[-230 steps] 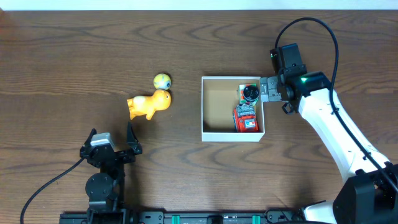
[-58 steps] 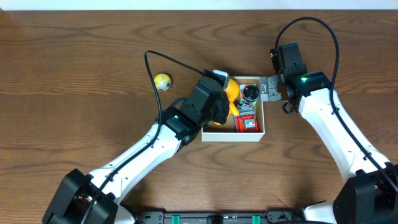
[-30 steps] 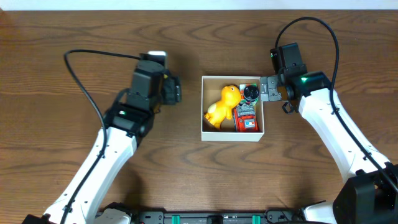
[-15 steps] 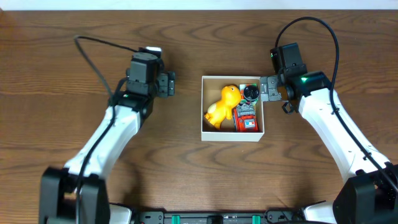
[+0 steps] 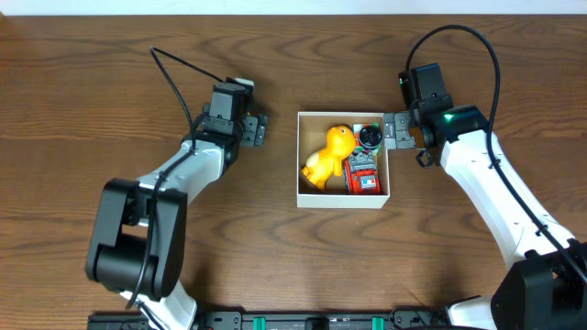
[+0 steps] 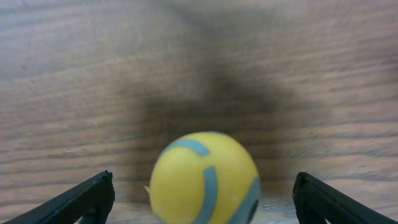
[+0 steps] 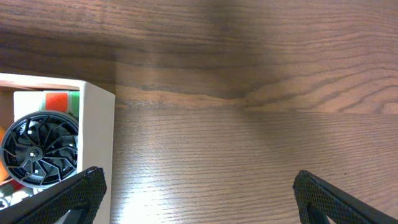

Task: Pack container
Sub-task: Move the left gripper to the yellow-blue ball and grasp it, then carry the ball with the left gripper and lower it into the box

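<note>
The container, a white-walled box with a brown floor, holds a yellow duck, a black finned wheel and a red toy. A yellow ball with grey-blue stripes rests on the wood, untouched, between the wide-apart fingers of my left gripper. From overhead, my left gripper sits left of the container and hides the ball. My right gripper is open and empty just outside the container's right wall, with the wheel showing inside.
Brown wooden table all round. The left arm's black cable arcs over the wood behind the arm. The right arm stretches along the right side. Bare wood lies under the right gripper.
The duck has gone from the table into the container and been let go. My left arm has swung back to the ball and its jaws have begun to close. The right arm has not moved.
</note>
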